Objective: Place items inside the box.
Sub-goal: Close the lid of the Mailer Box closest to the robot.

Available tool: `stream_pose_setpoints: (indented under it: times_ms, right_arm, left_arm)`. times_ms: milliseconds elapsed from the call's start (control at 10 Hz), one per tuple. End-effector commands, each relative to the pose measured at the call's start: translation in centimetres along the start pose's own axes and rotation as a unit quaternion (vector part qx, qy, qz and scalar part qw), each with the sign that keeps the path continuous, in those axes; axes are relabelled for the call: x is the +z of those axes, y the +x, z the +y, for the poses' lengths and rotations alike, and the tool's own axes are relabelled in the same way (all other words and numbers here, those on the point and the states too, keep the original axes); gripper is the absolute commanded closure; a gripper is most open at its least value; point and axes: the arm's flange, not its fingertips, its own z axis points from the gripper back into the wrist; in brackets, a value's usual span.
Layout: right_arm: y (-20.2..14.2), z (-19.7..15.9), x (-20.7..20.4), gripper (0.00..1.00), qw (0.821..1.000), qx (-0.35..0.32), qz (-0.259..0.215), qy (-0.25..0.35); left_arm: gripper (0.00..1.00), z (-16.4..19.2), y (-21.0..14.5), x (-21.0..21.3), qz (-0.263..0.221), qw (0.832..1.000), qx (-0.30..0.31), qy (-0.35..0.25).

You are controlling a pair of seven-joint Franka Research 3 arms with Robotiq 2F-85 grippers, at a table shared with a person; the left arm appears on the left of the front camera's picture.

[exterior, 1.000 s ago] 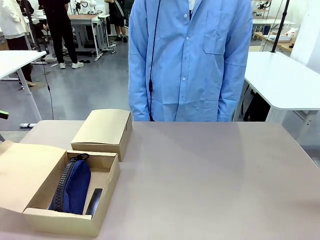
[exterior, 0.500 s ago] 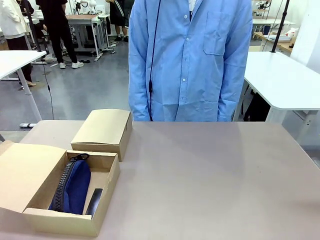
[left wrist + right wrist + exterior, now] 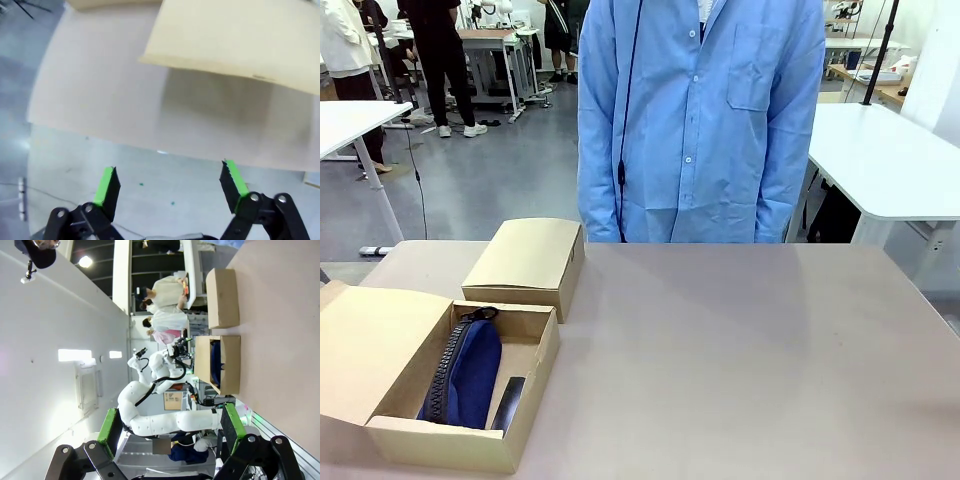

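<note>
Much bare table (image 3: 740, 350) beside box (image 3: 535, 345)

Beige table (image 3: 740, 350): open cardboard box (image 3: 520, 425), closed box (image 3: 525, 262) touching behind.

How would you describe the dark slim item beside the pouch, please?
Find the open box at the table's near left corner. Inside, a navy pouch lies lengthwise; the black item stands between it and the right wall, narrower and darker than the pouch.

Matt brown cardboard box (image 3: 535, 345), navy cloth zip pouch (image 3: 470, 370), smooth matt beige tabletop (image 3: 740, 350) are seen.
</note>
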Motion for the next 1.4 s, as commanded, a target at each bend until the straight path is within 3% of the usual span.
stream_pose_setpoints:
  times_ms: [0,100,400,700,1300]
  right_arm:
    - [0.0,0.5,0.0,0.00,1.000,-0.009,-0.001,0.008]
    - [0.0,0.5,0.0,0.00,1.000,-0.009,-0.001,0.008]
    - [0.0,0.5,0.0,0.00,1.000,-0.009,-0.001,0.008]
    - [0.0,0.5,0.0,0.00,1.000,-0.009,-0.001,0.008]
    - [0.0,0.5,0.0,0.00,1.000,-0.009,-0.001,0.008]
  left_arm:
    - [0.00,0.1,0.3,-3.1,0.028,0.998,0.025,-0.044]
    - [0.00,0.0,0.2,-5.1,0.055,0.996,0.025,-0.059]
    - [0.00,-1.1,1.0,-9.3,0.039,0.992,0.009,-0.121]
    - [0.00,-2.2,2.3,-11.0,-0.037,0.983,-0.012,-0.179]
    - [0.00,-3.4,4.8,-9.7,-0.166,0.970,-0.023,-0.175]
